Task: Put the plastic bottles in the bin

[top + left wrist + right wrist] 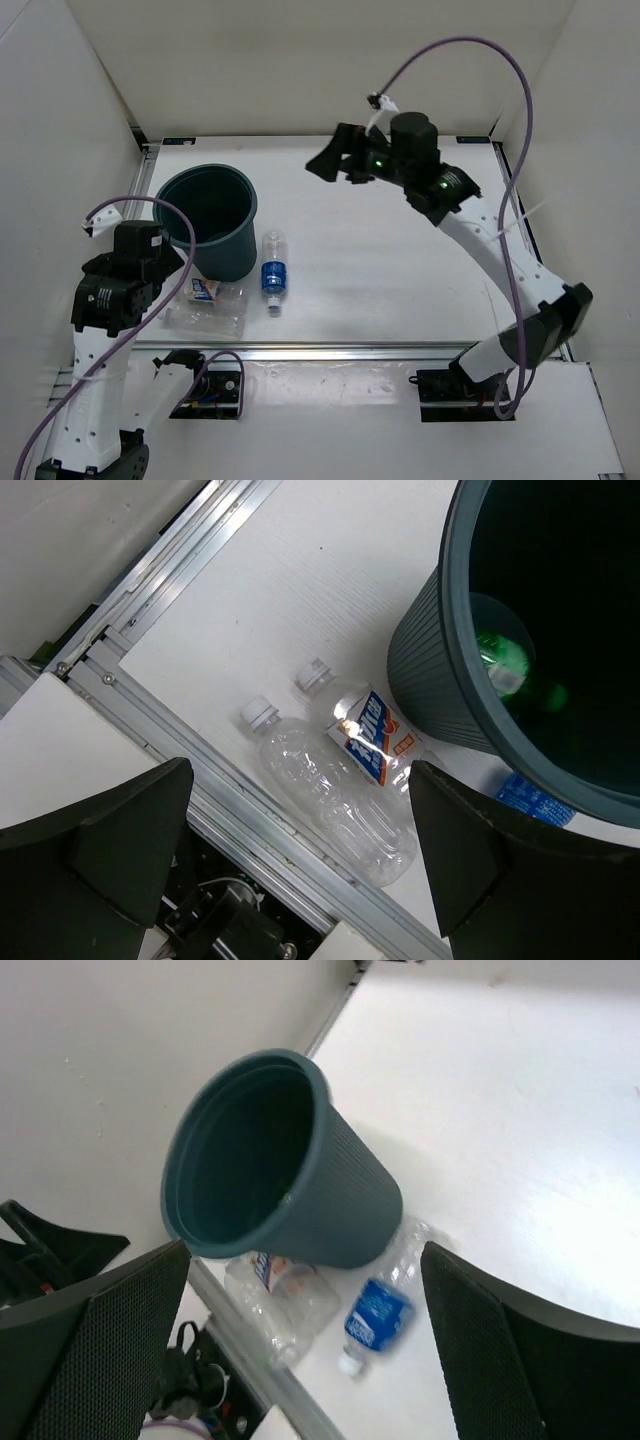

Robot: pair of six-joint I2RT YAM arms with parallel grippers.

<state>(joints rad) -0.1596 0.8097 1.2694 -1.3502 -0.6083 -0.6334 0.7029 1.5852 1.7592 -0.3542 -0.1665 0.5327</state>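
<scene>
The dark teal bin (pixel 225 255) stands upright at the table's left. A green bottle (pixel 503 663) lies inside it. A clear bottle with a blue label (pixel 273 273) lies on the table just right of the bin, also in the right wrist view (pixel 380 1312). A clear bottle with a white-and-blue label (pixel 372 742) and an unlabelled clear bottle (pixel 335 805) lie side by side in front of the bin, by the table's front rail. My left gripper (pixel 300 880) is open and empty, hovering above these two. My right gripper (pixel 335 160) is open and empty, high over the back middle.
An aluminium rail (pixel 350 350) runs along the table's front edge, right beside the clear bottles. White walls close in the left, back and right sides. A purple cable (pixel 470 60) loops above the right arm.
</scene>
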